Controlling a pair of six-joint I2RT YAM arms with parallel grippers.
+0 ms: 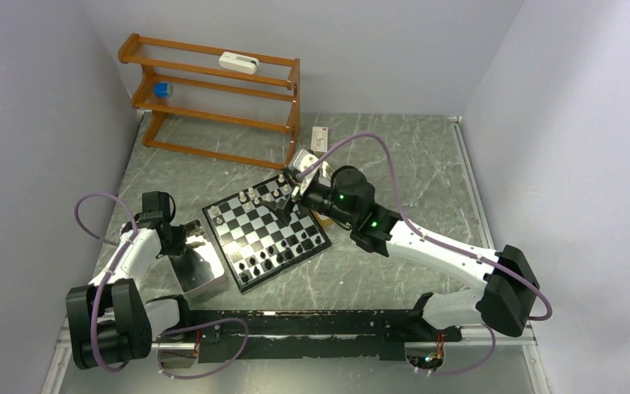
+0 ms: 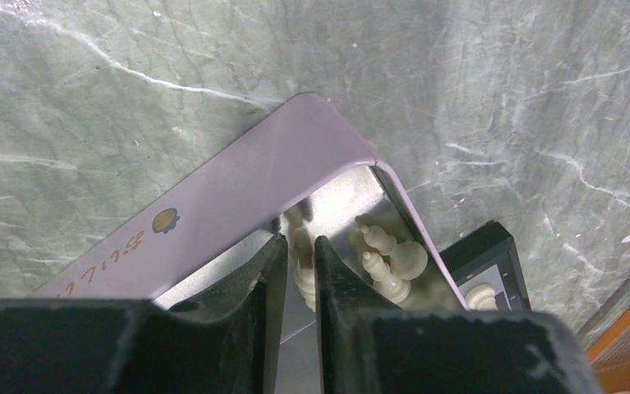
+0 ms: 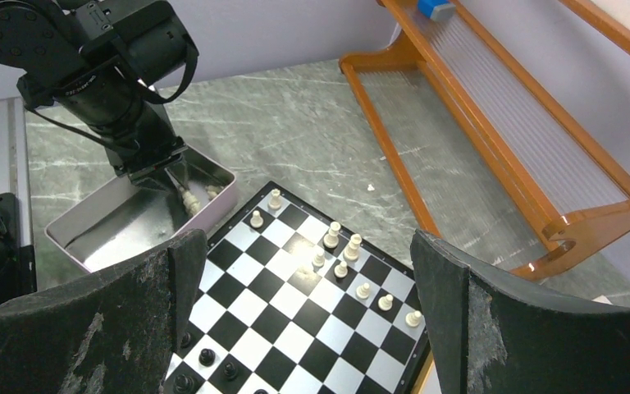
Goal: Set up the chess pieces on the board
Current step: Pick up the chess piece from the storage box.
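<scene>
The board [image 1: 267, 231] lies mid-table, with cream pieces [image 1: 264, 195] along its far side and black pieces [image 1: 283, 250] along its near side. My left gripper [image 1: 182, 240] reaches into a metal tin [image 1: 203, 269] left of the board. In the left wrist view the left gripper [image 2: 299, 254] is shut on a cream piece [image 2: 303, 267], with more cream pieces [image 2: 392, 261] lying beside it in the tin [image 2: 254, 180]. My right gripper [image 3: 308, 320] is wide open and empty, hovering above the board [image 3: 295, 320] near the cream pieces [image 3: 332, 235]. Black pieces [image 3: 206, 357] show at the lower left.
A wooden rack [image 1: 213, 90] stands at the back left and holds a white object [image 1: 238, 62] and a blue one [image 1: 162, 89]. A small card [image 1: 320, 138] lies behind the board. Grey walls close in both sides.
</scene>
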